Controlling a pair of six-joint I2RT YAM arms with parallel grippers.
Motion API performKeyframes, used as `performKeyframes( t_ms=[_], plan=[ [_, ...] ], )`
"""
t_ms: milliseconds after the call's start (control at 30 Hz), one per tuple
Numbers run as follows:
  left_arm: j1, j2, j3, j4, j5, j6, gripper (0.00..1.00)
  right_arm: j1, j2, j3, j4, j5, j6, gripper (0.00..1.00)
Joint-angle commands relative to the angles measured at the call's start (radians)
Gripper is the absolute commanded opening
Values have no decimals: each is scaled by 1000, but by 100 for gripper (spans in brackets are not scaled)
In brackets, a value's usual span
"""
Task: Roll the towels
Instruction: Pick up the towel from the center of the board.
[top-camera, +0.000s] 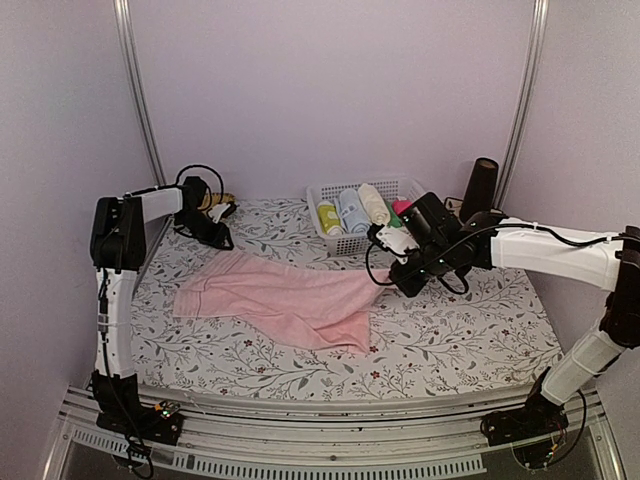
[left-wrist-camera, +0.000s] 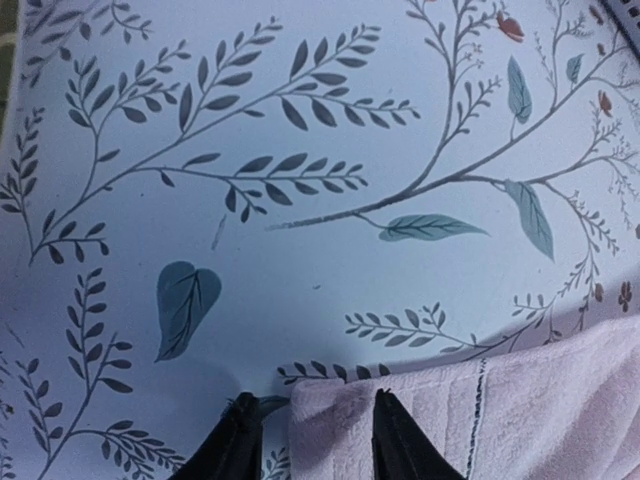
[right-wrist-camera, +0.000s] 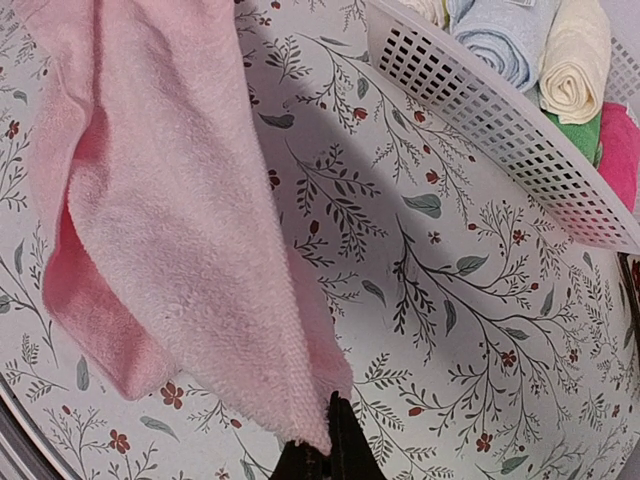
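The floral bench (top-camera: 450, 340) fills the lower half of the overhead view. The pink towel (top-camera: 290, 300) lies spread and rumpled across its centre-left, flat at the left end, with its right corner lifted off the bench just right of centre. Behind it, at upper centre, the white basket (top-camera: 348, 245) holds rolls side by side. The cream towel (top-camera: 373, 203), rolled, sits just right of a blue roll (top-camera: 350, 210), and a green roll (right-wrist-camera: 578, 135) and a magenta roll (right-wrist-camera: 618, 150) sit further right. The right jaws are clenched on the raised pink corner, the cloth trailing away from them in folds. The left jaws stand apart at the towel's upper-left corner, its edge between the fingers (left-wrist-camera: 238, 440) — whether they touch it I cannot tell.
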Motion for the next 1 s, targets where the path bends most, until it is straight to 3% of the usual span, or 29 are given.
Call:
performKeyframes(
  t_ms=[0, 233, 367, 567, 733, 967],
  plan=[
    [-24, 35, -31, -88, 32, 29, 37, 6, -35, 2, 14, 19, 7, 4],
    [-40, 26, -61, -107, 58, 62, 38, 6, -36, 0, 18, 19, 3, 4],
    [-53, 40, -80, -90, 2, 47, 26, 6, -38, -1, 16, 18, 4, 4],
    [-53, 5, -127, -20, -51, 27, 1, 7, -43, -4, 19, 22, 4, 4],
    [-53, -60, -138, 4, 2, 21, 0, 6, -43, -1, 21, 52, 2, 4],
    [-53, -358, -259, 198, 113, -9, 0, -19, -62, 55, 30, 140, 11, 4]
  ],
)
